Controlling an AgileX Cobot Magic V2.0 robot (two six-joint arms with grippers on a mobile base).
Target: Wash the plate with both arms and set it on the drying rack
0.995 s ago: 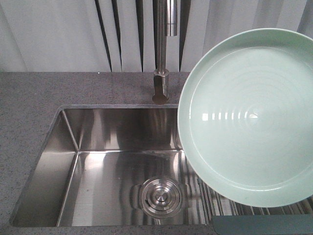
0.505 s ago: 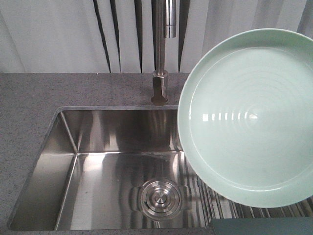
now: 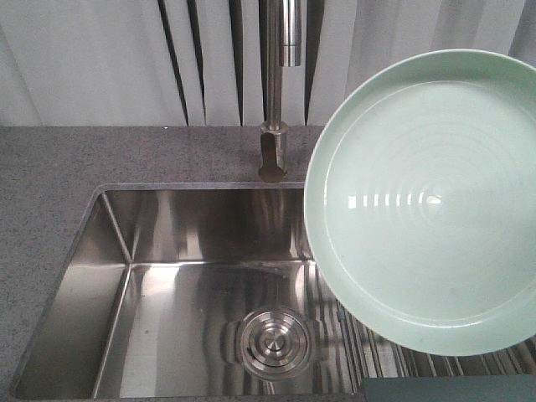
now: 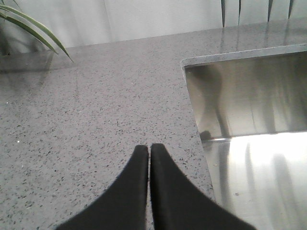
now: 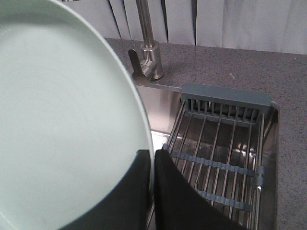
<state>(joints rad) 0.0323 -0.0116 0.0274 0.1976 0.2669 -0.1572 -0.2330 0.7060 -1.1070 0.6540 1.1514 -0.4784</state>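
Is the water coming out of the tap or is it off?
Off. No stream falls from the faucet spout, and the sink below shows no splashing.

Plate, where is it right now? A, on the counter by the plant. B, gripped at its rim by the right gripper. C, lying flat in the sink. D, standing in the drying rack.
B: the right gripper is shut on the rim of the plate, which hangs in the air, off the drying rack.
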